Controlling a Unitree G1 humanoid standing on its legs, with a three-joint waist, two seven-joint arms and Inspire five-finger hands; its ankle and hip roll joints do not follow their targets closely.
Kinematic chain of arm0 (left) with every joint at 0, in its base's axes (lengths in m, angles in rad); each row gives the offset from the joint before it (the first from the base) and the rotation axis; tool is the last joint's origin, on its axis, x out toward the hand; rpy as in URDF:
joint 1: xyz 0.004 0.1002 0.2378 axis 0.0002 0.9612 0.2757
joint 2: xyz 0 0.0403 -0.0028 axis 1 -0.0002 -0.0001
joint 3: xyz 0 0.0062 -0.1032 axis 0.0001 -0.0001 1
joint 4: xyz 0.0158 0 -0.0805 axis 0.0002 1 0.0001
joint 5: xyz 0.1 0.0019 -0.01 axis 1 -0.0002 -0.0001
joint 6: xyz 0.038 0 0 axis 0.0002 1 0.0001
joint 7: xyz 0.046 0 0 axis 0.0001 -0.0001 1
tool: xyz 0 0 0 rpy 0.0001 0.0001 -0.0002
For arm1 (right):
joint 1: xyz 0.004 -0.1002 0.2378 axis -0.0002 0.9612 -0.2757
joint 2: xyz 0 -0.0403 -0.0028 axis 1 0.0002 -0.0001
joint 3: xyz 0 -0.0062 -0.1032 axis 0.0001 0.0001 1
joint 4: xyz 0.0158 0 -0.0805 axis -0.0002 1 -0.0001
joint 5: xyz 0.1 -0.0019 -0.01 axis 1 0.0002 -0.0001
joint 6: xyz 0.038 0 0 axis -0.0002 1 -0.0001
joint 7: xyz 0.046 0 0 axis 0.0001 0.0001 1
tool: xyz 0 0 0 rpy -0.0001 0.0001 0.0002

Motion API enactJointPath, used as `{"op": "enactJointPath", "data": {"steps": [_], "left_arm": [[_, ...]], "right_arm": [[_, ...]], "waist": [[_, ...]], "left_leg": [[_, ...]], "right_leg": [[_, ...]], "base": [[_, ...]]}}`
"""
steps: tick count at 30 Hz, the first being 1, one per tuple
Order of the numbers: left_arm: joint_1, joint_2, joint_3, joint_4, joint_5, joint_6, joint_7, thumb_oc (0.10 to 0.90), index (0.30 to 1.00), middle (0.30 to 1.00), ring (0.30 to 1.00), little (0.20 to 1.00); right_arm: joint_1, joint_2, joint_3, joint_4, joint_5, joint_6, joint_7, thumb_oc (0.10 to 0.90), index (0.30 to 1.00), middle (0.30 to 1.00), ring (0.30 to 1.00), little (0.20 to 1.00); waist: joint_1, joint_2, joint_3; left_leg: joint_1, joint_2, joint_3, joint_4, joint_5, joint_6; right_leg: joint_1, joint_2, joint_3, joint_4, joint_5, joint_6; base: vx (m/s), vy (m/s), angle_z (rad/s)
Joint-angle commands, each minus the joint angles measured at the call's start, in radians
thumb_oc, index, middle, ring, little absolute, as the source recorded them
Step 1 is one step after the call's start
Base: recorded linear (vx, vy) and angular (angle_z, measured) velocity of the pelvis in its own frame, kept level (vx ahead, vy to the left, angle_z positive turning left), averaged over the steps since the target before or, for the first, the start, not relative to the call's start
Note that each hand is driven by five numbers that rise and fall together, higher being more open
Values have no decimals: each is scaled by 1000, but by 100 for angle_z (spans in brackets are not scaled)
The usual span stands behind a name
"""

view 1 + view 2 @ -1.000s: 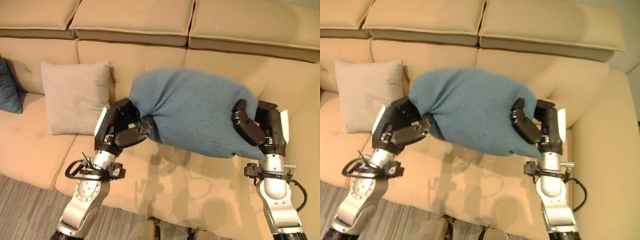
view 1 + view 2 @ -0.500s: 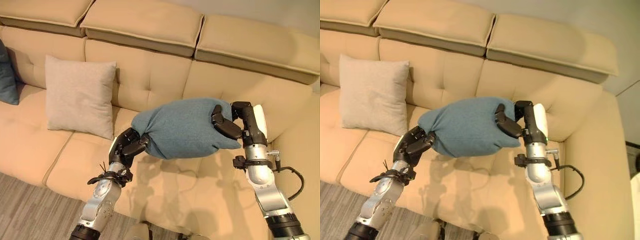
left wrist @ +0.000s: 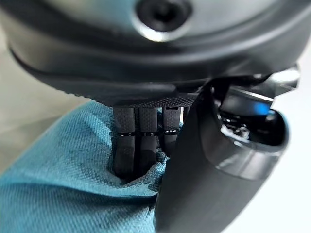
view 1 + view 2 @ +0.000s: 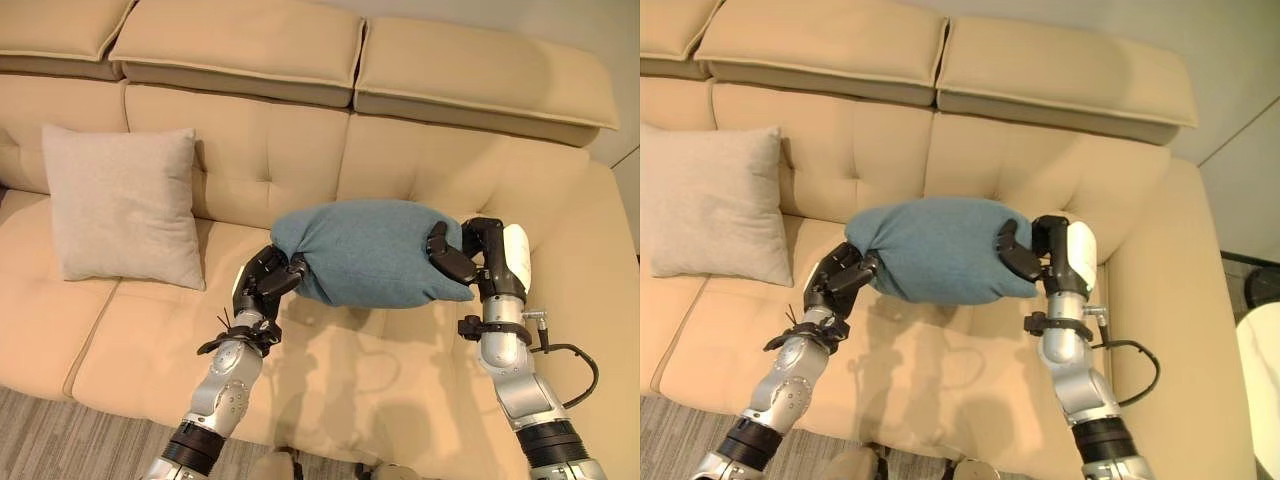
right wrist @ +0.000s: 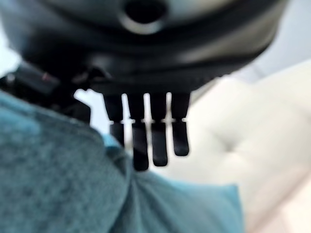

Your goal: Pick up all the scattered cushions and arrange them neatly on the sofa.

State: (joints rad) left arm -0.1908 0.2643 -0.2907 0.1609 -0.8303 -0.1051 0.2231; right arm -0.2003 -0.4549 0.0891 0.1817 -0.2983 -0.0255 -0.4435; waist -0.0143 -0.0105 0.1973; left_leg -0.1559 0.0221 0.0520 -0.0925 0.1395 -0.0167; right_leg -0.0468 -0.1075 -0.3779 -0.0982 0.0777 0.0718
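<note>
A blue cushion [image 4: 365,250] hangs sideways between my two hands, low over the middle-right seat of the beige sofa [image 4: 400,380] and close to its backrest. My left hand [image 4: 265,285] pinches the cushion's left end; in the left wrist view its fingers [image 3: 138,141] and thumb bunch the blue cloth [image 3: 63,179]. My right hand [image 4: 478,262] grips the right end with its thumb curled over the front, and its fingers [image 5: 150,136] reach behind the blue cushion [image 5: 53,189]. A light grey cushion [image 4: 120,205] leans upright against the backrest at the left.
Bare seat lies between the grey cushion and the blue one, and in front of my hands. The sofa's right armrest [image 4: 1180,330] rises beside my right arm. Grey wood-look floor runs along the sofa's front edge. A pale round object [image 4: 1262,385] shows at the far right.
Both hands have carried the blue cushion away from me and down, from high in front of the camera to just over the seat by the backrest. The camera has shifted too.
</note>
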Motion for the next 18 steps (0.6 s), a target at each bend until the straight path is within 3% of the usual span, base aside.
{"op": "enactJointPath", "data": {"steps": [1, 9, 17, 18], "left_arm": [[-150, -50, 28, 15, -64, -190, -21, 400, 300, 300, 300, 300], [-221, -55, 32, 81, -79, -191, 16, 400, 300, 300, 300, 300], [-461, 16, 55, 271, -43, -210, 107, 400, 300, 300, 300, 300], [-514, 35, 61, 307, -36, -215, 121, 500, 451, 451, 451, 451]], "right_arm": [[-110, -49, -45, 33, 4, -23, -153, 400, 300, 300, 300, 300], [-230, -13, 18, 55, 11, -3, -169, 400, 300, 300, 300, 300], [-461, 0, 121, 107, 44, -12, -197, 400, 300, 300, 300, 300], [-505, 1, 141, 124, 46, -11, -203, 400, 300, 300, 300, 300]], "waist": [[11, -5, -196], [19, -19, -173], [40, -41, -159], [42, -45, -154]], "left_leg": [[22, 66, 23, 5, -151, -69], [-6, 66, 23, 5, -149, -68], [-75, 68, 3, 5, -136, -75], [-89, 68, 0, 5, -133, -76]], "right_leg": [[42, 40, -22, 11, -169, 28], [13, 38, -23, 11, -168, 28], [-51, 42, -34, 11, -160, 29], [-62, 43, -36, 11, -158, 30]], "base": [[13, 12, -5], [27, 11, -2], [0, 0, 2], [0, 0, 0]]}}
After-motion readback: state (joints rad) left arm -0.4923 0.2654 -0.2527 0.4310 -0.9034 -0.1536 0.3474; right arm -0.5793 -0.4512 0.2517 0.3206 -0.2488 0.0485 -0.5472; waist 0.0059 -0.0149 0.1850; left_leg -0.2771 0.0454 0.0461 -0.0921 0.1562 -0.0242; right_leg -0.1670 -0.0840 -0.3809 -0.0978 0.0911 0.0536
